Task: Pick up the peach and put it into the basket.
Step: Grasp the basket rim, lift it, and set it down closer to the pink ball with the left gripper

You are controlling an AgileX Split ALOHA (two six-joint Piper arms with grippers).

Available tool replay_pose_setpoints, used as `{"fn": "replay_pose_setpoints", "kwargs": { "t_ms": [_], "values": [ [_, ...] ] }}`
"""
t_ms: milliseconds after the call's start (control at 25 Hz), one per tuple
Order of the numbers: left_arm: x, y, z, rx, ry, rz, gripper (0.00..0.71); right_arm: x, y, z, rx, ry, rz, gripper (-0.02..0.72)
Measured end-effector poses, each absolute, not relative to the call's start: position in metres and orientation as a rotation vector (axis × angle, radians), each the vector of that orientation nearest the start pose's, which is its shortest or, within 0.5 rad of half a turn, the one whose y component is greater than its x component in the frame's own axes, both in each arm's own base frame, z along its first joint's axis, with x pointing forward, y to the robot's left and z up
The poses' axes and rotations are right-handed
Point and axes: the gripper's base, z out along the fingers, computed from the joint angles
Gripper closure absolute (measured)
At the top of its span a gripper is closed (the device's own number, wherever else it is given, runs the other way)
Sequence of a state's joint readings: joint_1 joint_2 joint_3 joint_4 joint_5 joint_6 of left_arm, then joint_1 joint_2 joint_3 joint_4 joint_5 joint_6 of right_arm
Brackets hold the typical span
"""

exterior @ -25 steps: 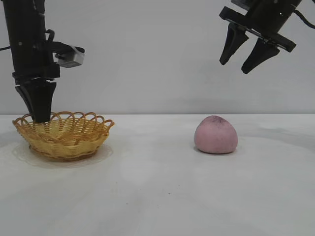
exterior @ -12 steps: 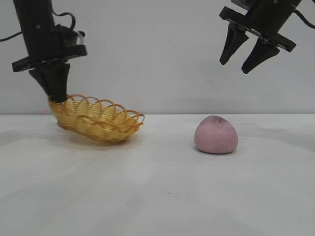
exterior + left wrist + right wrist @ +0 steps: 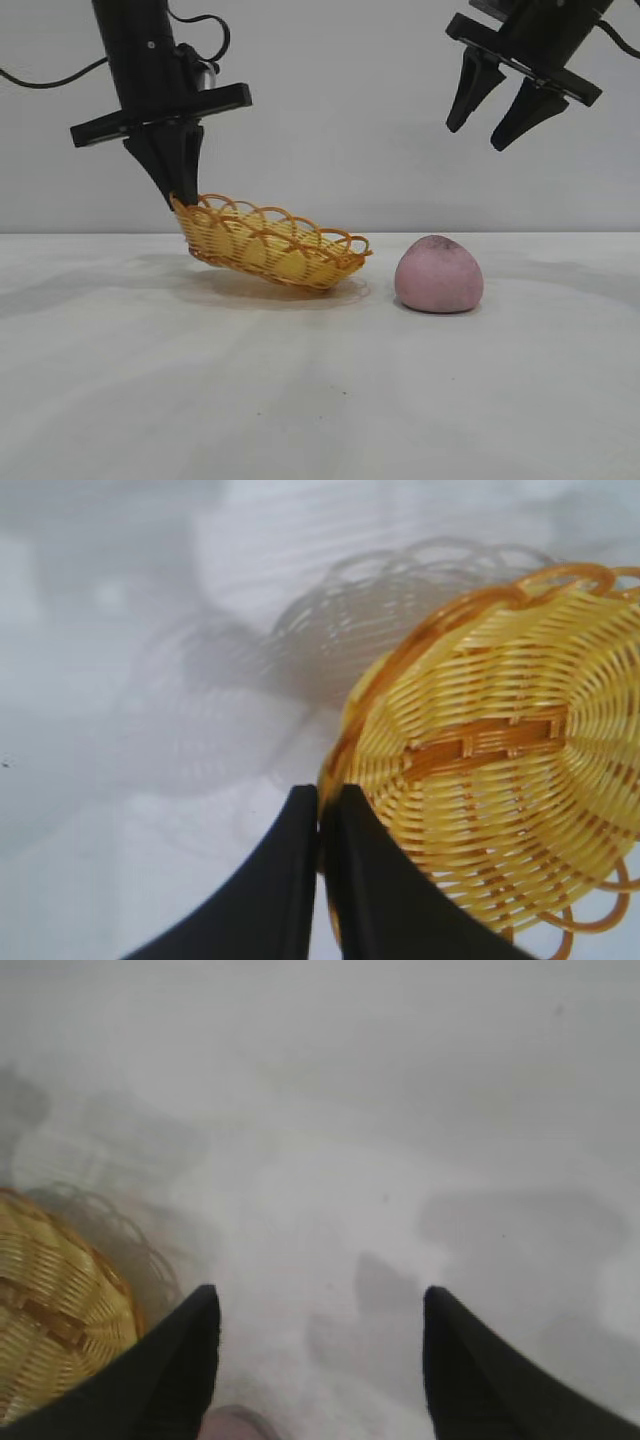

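Woven yellow, the basket (image 3: 272,245) hung tilted from the left end effector (image 3: 178,195), which was clenched on its scalloped rim at the high end; its low end touched or nearly touched the table (image 3: 320,400), just beside the peach (image 3: 439,274). The peach sat on the table, not in the basket. Above it and a little to the right, the right end effector (image 3: 492,120) hovered with fingers spread, holding nothing. It looked the nearer to grasp the fruit, which lay almost straight below.
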State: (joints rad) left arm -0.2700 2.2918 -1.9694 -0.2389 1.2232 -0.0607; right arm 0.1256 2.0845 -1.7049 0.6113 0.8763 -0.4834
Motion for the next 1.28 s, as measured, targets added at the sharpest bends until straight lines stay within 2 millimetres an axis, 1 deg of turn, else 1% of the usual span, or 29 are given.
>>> {"fn": "replay_pose_setpoints", "kwargs": {
  "t_ms": [320,480,600,760,1080,1120,1160,1280],
  "values": [
    [0.439,-0.142,0.159,0.175,3.142,-0.366,0.71,0.449,0.097,0.227,-0.396,2.564,0.623,0.321],
    [0.434,-0.14,0.162,0.148,3.153,-0.381,0.71,0.449,0.097,0.227,-0.397,2.565,0.624,0.321],
    [0.43,-0.138,0.157,0.094,3.18,-0.441,0.71,0.449,0.098,0.227,-0.393,2.564,0.629,0.321],
    [0.427,-0.141,0.154,0.045,3.192,-0.537,0.71,0.449,0.098,0.227,-0.391,2.563,0.633,0.321],
    [0.428,-0.141,0.154,-0.014,3.187,-0.542,0.71,0.448,0.098,0.227,-0.397,2.573,0.644,0.321],
    [0.428,-0.14,0.153,-0.02,3.189,-0.526,0.651,0.448,0.098,0.227,-0.397,2.574,0.645,0.321],
    [0.428,-0.139,0.153,-0.023,3.191,-0.501,0.651,0.448,0.098,0.227,-0.398,2.575,0.646,0.321],
    [0.428,-0.136,0.152,-0.031,3.195,-0.454,0.464,0.448,0.098,0.227,-0.395,2.576,0.646,0.321]
  ]
}}
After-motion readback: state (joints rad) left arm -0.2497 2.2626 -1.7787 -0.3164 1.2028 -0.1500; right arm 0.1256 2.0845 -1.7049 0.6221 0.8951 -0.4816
